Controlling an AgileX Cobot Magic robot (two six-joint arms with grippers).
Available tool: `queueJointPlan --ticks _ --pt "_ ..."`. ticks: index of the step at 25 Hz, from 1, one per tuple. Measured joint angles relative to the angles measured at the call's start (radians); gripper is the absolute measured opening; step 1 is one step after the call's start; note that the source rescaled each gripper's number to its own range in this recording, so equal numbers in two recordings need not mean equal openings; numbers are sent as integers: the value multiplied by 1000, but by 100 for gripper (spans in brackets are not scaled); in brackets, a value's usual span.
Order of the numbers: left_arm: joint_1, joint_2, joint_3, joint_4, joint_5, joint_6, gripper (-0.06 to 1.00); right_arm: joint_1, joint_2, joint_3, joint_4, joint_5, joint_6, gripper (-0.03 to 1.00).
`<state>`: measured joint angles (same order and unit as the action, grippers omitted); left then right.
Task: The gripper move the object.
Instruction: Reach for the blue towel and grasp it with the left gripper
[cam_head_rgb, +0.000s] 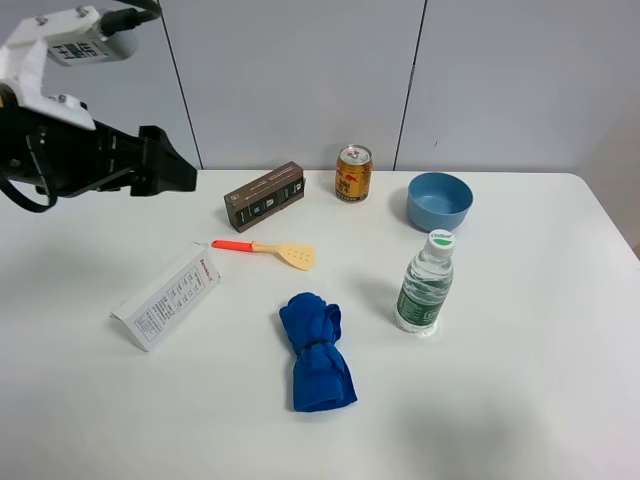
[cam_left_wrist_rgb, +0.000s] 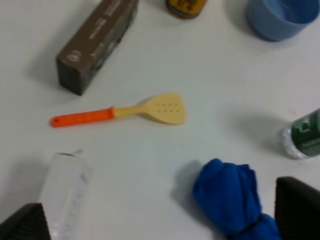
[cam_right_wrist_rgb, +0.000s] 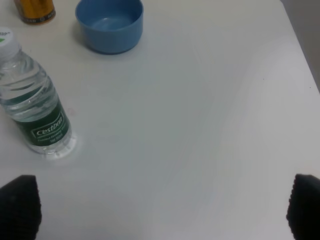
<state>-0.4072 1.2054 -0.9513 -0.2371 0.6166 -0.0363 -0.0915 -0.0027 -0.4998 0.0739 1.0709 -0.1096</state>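
Task status: you are looking at a job that is not yet begun; nothing is being held and every item is sitting untouched on the desk (cam_head_rgb: 520, 400).
Left fingers (cam_left_wrist_rgb: 299, 212): they are standing spread wide and pinching nothing, hanging high over the far left corner of the desk.
Right fingers (cam_right_wrist_rgb: 306, 210): they are spread wide too and gripping nothing, hovering over the bare right side of the desk; the arm itself is not showing in the high view.
Object to move: the task is naming none, so you are judging here. The left wrist view is centring on the spatula (cam_head_rgb: 266, 250), which makes it the likely target.
Spatula position: it is lying flat, left of the desk's middle and toward the far edge, orange handle pointing to the left edge.
Neighbours: the brown box (cam_head_rgb: 265, 196) is lying just behind it toward the far edge, the white carton (cam_head_rgb: 167, 296) is sitting nearer the left edge, and the blue cloth (cam_head_rgb: 317, 352) is resting toward the near edge; all are apart from it.
Remaining: you are facing the whole sequence, namely descending, closing on the handle, lifting, carrying and releasing.
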Motion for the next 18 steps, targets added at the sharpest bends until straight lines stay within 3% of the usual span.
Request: queueJointPlan --ticks 11,18 --pt "-321 142 0 70 -103 -271 87 0 0 0 0 0 0 100" --pt "-359 361 0 86 -178 -312 87 0 0 0 0 0 0 100"
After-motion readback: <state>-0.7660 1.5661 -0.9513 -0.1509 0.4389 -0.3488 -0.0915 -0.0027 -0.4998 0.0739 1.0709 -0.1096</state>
